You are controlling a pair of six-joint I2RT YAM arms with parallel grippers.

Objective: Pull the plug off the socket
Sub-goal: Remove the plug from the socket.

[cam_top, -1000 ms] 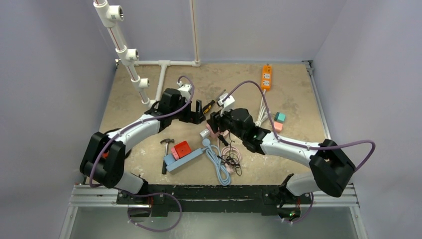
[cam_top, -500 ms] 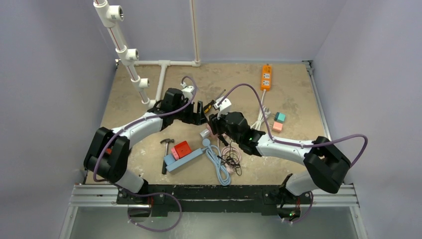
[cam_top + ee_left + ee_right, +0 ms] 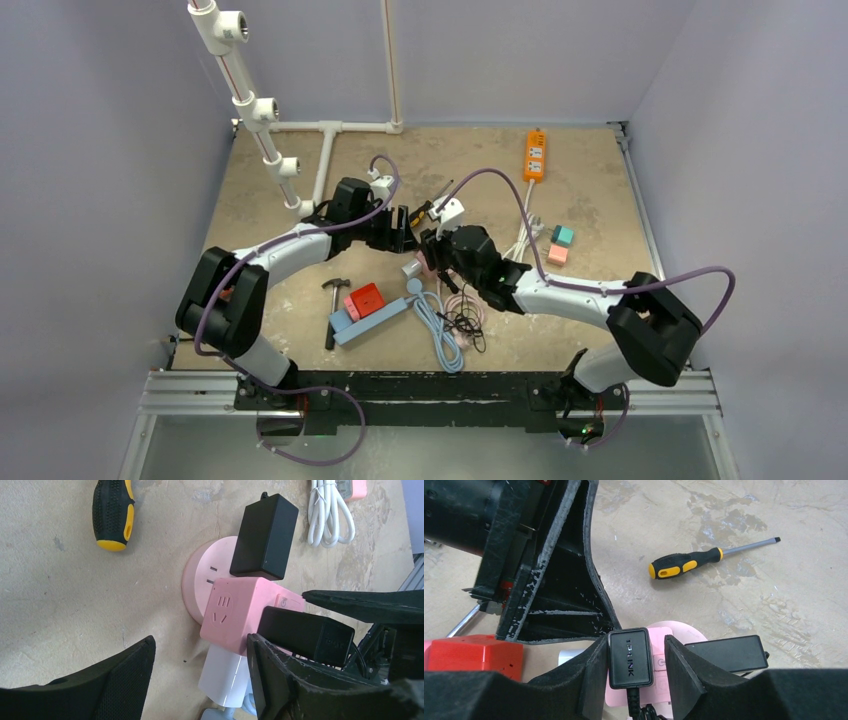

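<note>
Two tools crowd one small target, and that is where you can come unstuck. Your right tool (image 3: pixel 634 652) straddles the black plug (image 3: pixel 629 667), which is seated in one face of the pink socket (image 3: pixel 235 612) near the middle of the counter (image 3: pixel 600 200). One finger lies against the plug, but a sliver of pink shows beside the other, so I judge it not clamped. Your left tool (image 3: pixel 200 641) stands wide apart, low beside the socket, gripping nothing, with a white plug (image 3: pixel 225 677) between its fingers. If you pull before the left tool braces the socket, the whole block, its round pink base (image 3: pixel 197 577) and the second black adapter (image 3: pixel 265 537) will likely lift together. A shallow hold could slip off the plug's smooth sides, and the left fingers may clamp the white plug instead of the socket. You cannot see the plug's pins or how deep they sit. Its cord runs out of the right wrist view, and from above both arms hide the socket.
</note>
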